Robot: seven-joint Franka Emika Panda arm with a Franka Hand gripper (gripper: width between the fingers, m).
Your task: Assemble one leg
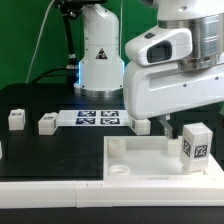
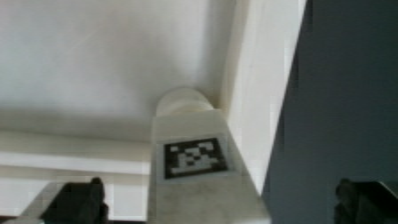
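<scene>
A leg (image 1: 196, 143), a small white block with a black-and-white tag, stands upright on the large white panel (image 1: 140, 160) at the exterior view's right. In the wrist view the same leg (image 2: 199, 150) rises between my two dark fingers, tag facing the camera, over the panel (image 2: 89, 60). My gripper (image 2: 217, 205) is open. Its fingers (image 2: 75, 200) stand wide apart on either side of the leg and do not touch it. In the exterior view the white hand hangs just above and beside the leg, with one dark fingertip (image 1: 167, 124) showing.
Two more legs (image 1: 15, 119) (image 1: 47, 123) lie on the black table at the exterior view's left, and another small white part (image 1: 141, 126) sits by the panel's far edge. The marker board (image 1: 98, 117) lies behind. The robot's base (image 1: 98, 50) stands at the back.
</scene>
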